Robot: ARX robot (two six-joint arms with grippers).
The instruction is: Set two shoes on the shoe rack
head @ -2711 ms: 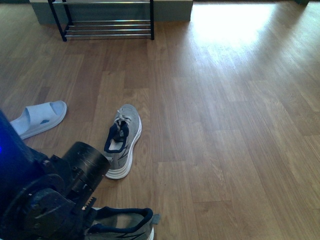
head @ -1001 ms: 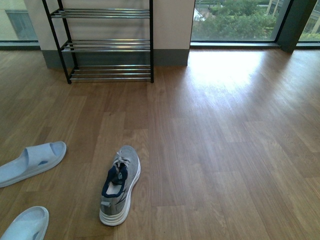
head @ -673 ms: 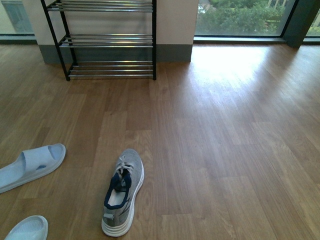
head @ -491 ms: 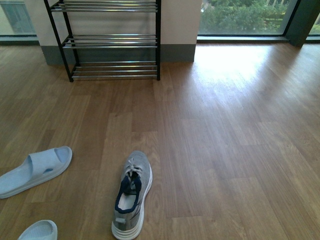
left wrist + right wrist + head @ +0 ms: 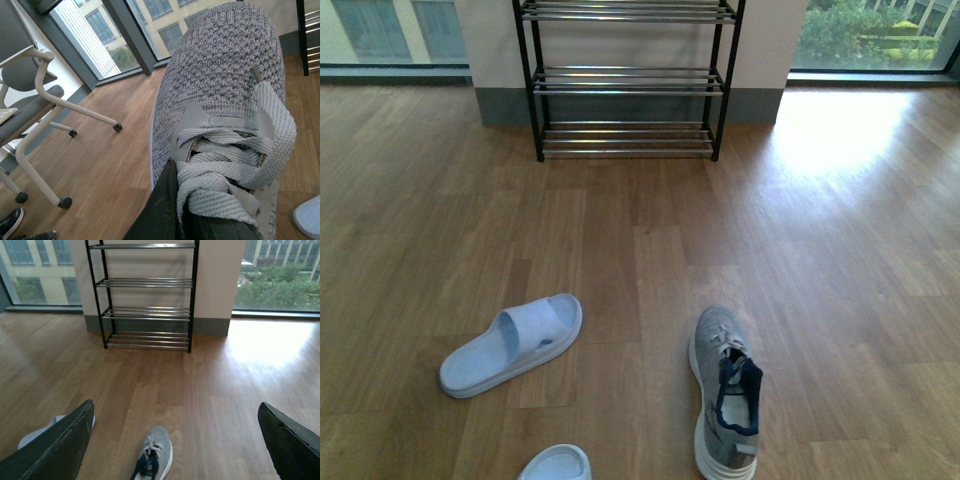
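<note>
The grey knit sneaker with grey-white laces [image 5: 220, 95] fills the left wrist view, toe pointing away from the camera and clear of the brown wooden plank floor [image 5: 840, 250]. The left gripper [image 5: 167, 200] has it: one dark jaw lies tight against the side of the lacing near the tongue, and the other jaw is partly covered by the laces. Beyond the toe stand tall windows, and off to one side a white-framed chair on black castors [image 5: 45, 100].

The second grey knit sneaker with a thick white sole and navy lining [image 5: 725, 400] lies on the floor in the lower right-centre of the front view, toe pointing up the frame toward the black metal-framed shoe rack with thin silver bars [image 5: 620, 78]. The rack stands at the top centre against a pale wall, well apart from this shoe, and its tiers carry nothing.

A pale blue slide slipper [image 5: 510, 345] lies at the lower left, angled, and a second pale blue slipper [image 5: 555, 465] is cut off by the bottom edge.

The right gripper [image 5: 175, 409] hangs over the floor with its dark jaws spread wide, holding nothing.
</note>
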